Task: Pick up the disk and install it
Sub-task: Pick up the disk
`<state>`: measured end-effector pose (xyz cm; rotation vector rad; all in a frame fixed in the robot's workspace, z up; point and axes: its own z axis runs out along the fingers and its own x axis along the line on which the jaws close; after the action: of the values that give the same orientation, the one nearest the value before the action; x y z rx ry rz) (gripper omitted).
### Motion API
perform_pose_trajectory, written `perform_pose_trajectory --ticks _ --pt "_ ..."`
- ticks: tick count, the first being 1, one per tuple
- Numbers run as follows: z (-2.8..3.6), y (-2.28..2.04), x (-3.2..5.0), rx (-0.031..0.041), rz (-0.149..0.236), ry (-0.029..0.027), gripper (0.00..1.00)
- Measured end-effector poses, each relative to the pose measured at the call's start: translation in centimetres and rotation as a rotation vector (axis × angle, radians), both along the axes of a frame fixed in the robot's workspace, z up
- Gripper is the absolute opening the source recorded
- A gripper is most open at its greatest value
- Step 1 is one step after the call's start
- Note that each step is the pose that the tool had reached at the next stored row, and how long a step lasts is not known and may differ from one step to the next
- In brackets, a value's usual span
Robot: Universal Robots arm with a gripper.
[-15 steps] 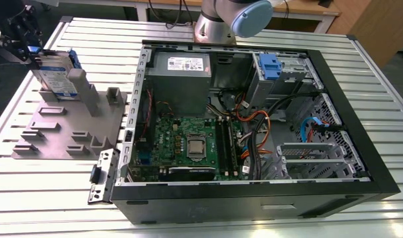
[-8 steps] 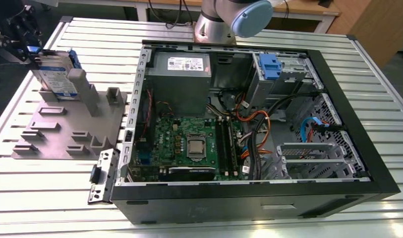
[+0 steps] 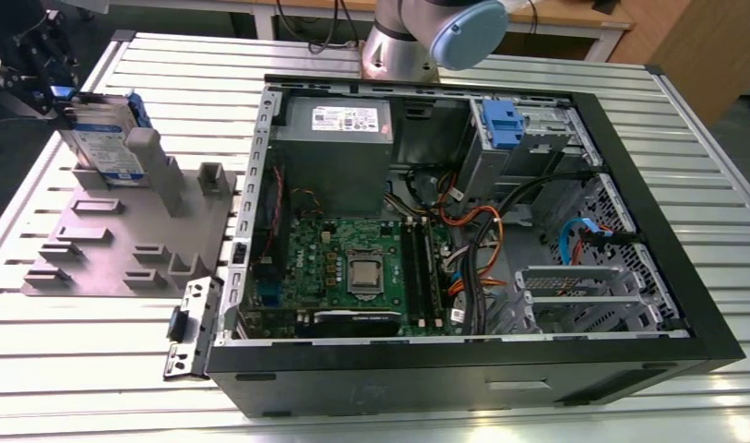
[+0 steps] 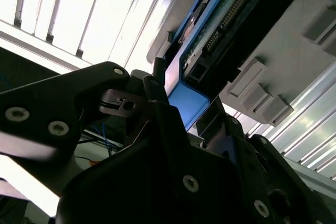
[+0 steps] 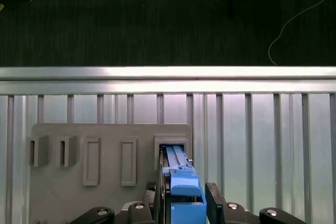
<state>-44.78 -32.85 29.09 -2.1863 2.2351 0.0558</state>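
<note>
Closest to me in both wrist views, the gripper point(image 5: 185, 205) has its black fingers point(image 5: 211, 205) part open around the blue bracket end of the disk point(image 5: 184, 187), one on each side and not yet closed on it. In the second wrist view I see the same thing from underneath, with the bracket's blue corner sitting between the fingers and the disk's green circuit board running away behind it.

The disk stands on edge, its far end down in a slot of the grey plate point(image 5: 105, 135). Four more rectangular slots sit in a row beside it. The plate lies flat on the ribbed aluminium surface point(image 5: 262, 140), and past the edge of the surface I see dark floor point(image 5: 157, 19) with loose cables on it.

In the exterior view, the gripper point(image 3: 57, 92) is at the far corner on the exterior view's left, over the upright disk point(image 3: 104, 138), whose white-and-blue label faces the camera. The open computer case point(image 3: 473, 369) lies on its side just beside the plate. Inside it, nearest is the motherboard point(image 3: 350, 258), then orange and blue cables point(image 3: 473, 221), then the grey box point(image 3: 338, 152) with the white sticker and a blue latch point(image 3: 502, 125). The arm's base point(image 3: 406, 41) stands behind the case.
</note>
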Motion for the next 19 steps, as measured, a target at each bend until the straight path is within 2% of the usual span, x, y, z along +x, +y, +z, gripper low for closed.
perform_pose_trajectory --ticks 9,10,19 --pt "-0.02 -0.22 0.01 -0.0026 0.0 -0.0001 0.47" --pt "-0.02 -0.23 0.01 -0.0026 0.0 -0.0001 0.4" --pt "-0.03 -0.25 0.02 -0.0051 -0.002 -0.0001 0.4"
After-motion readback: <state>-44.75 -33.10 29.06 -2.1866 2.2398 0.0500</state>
